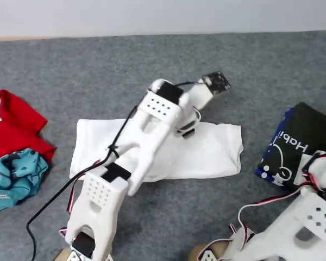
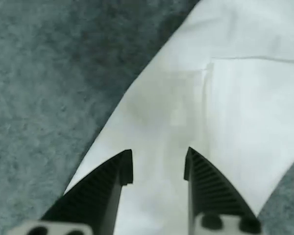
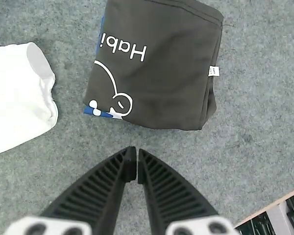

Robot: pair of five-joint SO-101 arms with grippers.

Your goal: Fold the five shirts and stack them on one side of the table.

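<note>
A white shirt lies flat and partly folded in the middle of the grey table. My left gripper hangs open just above the white shirt, close to its far edge, with cloth showing between the fingers; from above the left gripper sits at that edge. A folded black shirt with white print rests on a blue shirt at the right side. My right gripper is shut and empty over bare table, short of the black shirt. Crumpled red and teal shirts lie at the left.
The grey felt table surface is open along the back and between the white shirt and the black stack. The right arm stands at the front right. A wooden table edge runs on the near side of the right gripper.
</note>
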